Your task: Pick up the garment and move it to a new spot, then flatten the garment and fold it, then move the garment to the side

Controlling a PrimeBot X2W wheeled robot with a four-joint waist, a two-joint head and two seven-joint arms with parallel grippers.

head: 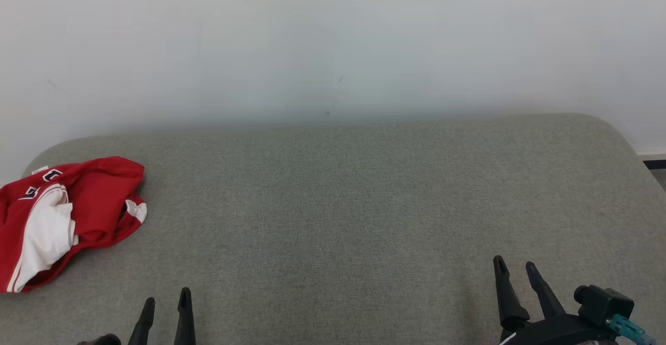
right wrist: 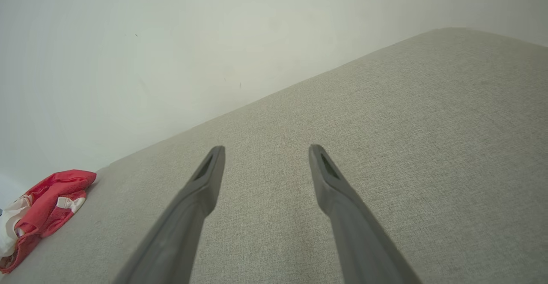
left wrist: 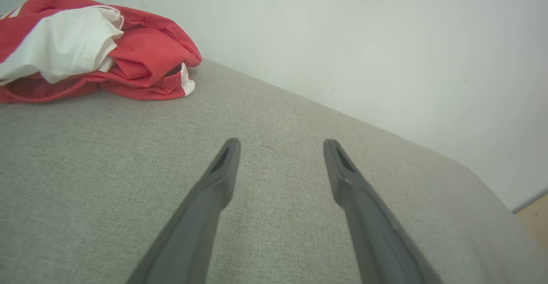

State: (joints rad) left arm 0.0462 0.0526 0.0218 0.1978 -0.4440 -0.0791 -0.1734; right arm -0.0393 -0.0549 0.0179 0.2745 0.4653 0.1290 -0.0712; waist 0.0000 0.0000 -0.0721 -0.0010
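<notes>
A red and white garment lies crumpled in a heap at the far left of the grey padded table. It also appears at the upper left of the left wrist view as the garment, and small at the lower left of the right wrist view as the garment. My left gripper stands open near the front edge, to the right of the heap and apart from it, nothing between its fingers. At the front right, my right gripper is open too, its fingers over bare fabric.
A plain pale wall rises right behind the table's far edge. The table's corners are rounded; its right edge drops to a floor strip. A teal cable connector sits on the right wrist.
</notes>
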